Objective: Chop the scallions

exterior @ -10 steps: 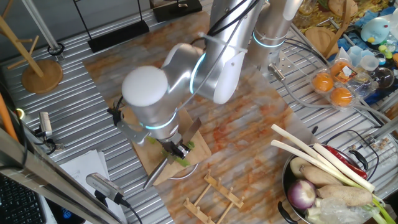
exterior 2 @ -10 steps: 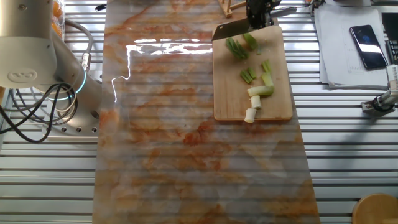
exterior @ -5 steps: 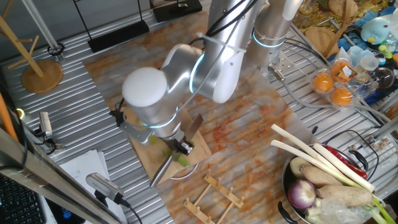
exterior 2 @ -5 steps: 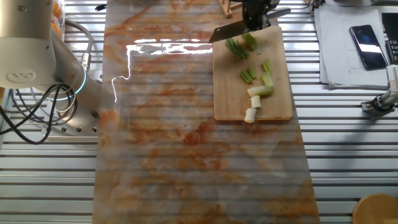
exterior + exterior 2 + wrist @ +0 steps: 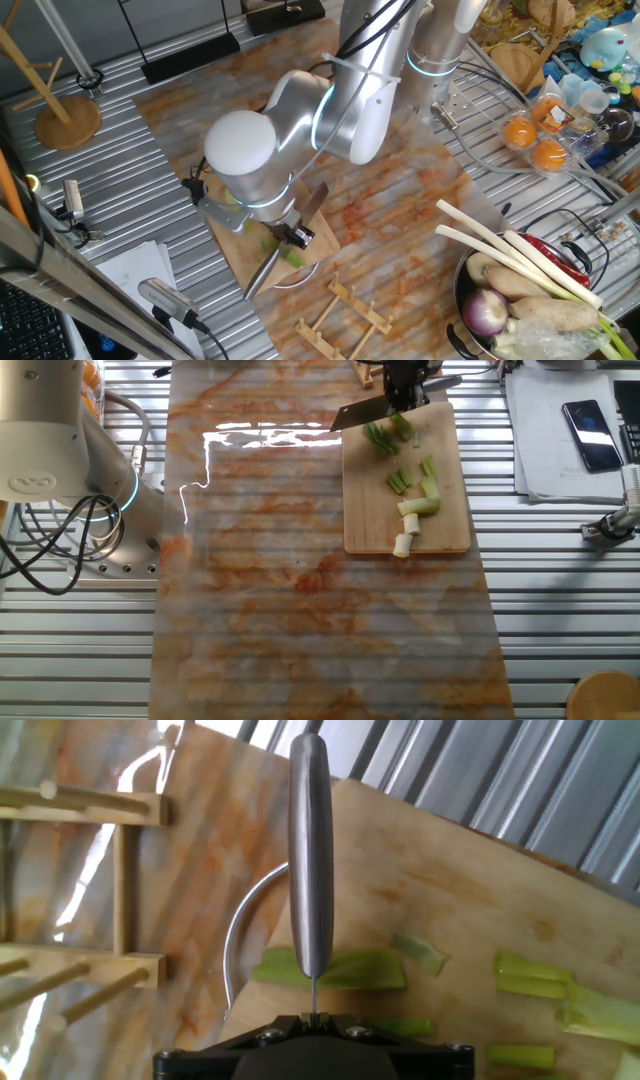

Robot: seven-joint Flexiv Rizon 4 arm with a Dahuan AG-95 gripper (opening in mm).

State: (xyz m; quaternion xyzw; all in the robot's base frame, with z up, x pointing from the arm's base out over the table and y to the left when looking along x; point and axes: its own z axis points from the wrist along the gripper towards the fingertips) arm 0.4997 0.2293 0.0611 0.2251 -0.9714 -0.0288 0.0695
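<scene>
A wooden cutting board (image 5: 445, 530) (image 5: 480, 880) carries the scallions as short cut bits: green pieces (image 5: 380, 437) (image 5: 398, 481) and a white bit (image 5: 404, 544). My gripper (image 5: 405, 385) (image 5: 290, 235) (image 5: 313, 1016) hangs over the board's far end, shut on a knife. Its blade (image 5: 358, 412) (image 5: 312, 200) sticks out past the board's edge, and its steel handle (image 5: 311, 850) points away from me in the hand view. A flat green scallion piece (image 5: 350, 970) lies right under the knife. More green bits (image 5: 535, 975) lie to the right.
A wooden rack (image 5: 345, 310) (image 5: 120, 890) stands just beyond the board, with a metal ring (image 5: 235, 940) at the board's edge. A bowl (image 5: 460, 300) with long white stalks and an onion sits at the right. A phone (image 5: 585, 435) lies on paper beside the board.
The gripper and knife have shifted slightly sideways over the board's end, with the blade tip further past the board's edge. The cut bits have not moved.
</scene>
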